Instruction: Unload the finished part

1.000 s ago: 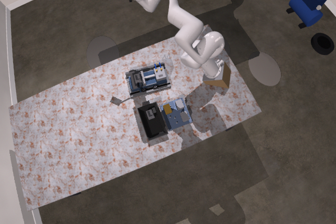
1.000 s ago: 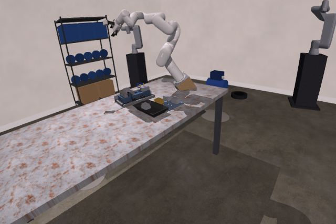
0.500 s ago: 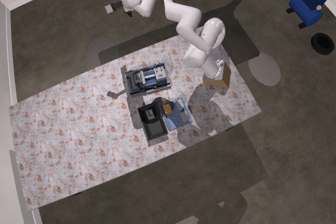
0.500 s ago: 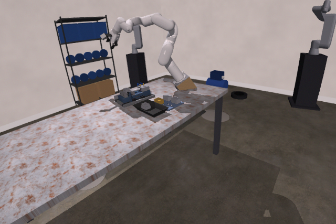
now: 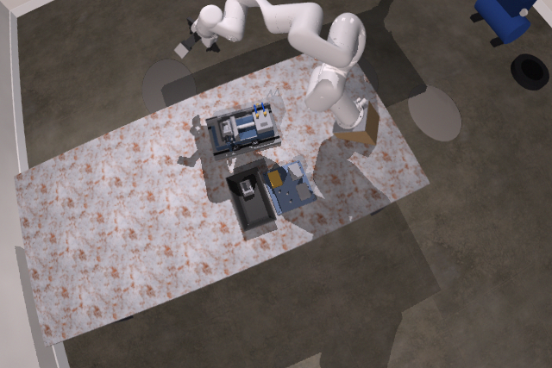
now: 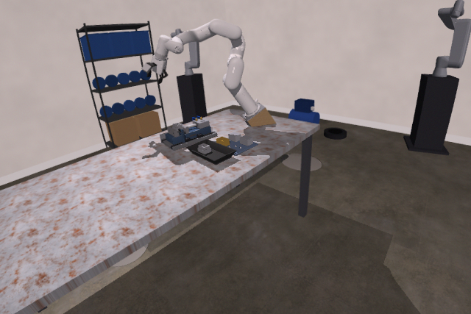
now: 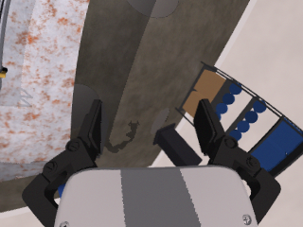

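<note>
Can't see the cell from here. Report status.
Hand open, empty, off the table's far side. A grey part lies in the black tray; vise contents unclear. Nothing blocking.
</note>
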You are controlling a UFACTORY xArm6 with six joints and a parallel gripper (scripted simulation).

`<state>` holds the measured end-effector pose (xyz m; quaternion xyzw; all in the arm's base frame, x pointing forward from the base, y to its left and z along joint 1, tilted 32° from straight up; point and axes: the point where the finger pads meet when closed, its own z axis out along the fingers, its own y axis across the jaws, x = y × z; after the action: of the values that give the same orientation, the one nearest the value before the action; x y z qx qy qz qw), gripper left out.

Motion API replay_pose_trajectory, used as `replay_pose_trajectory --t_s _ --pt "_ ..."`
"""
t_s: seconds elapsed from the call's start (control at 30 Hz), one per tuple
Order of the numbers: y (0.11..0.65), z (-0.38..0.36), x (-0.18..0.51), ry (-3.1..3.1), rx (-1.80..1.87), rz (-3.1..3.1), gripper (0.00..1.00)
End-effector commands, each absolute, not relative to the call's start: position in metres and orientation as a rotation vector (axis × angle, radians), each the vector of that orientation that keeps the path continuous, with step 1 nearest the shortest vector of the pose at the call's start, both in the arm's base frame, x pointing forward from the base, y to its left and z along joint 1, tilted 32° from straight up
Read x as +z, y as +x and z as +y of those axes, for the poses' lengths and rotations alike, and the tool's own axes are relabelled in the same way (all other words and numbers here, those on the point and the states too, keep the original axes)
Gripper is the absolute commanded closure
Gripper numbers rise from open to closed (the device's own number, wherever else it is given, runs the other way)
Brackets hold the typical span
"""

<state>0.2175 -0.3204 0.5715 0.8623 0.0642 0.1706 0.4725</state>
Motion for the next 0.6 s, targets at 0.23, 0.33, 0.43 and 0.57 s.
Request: replay_pose_trajectory --t_s 0.23,0.33,0.43,0.57 --pt "0.286 -0.286 0.508 2.203 0.343 0.542 0.0" --pt "0.302 -0.273 0.491 2.214 0.32 0.652 0.0" --pt "0.316 -0.26 0.474 2.219 0.296 0.761 0.0" --pt "0.334 -0.24 0.452 2.216 0.262 0.91 0.0"
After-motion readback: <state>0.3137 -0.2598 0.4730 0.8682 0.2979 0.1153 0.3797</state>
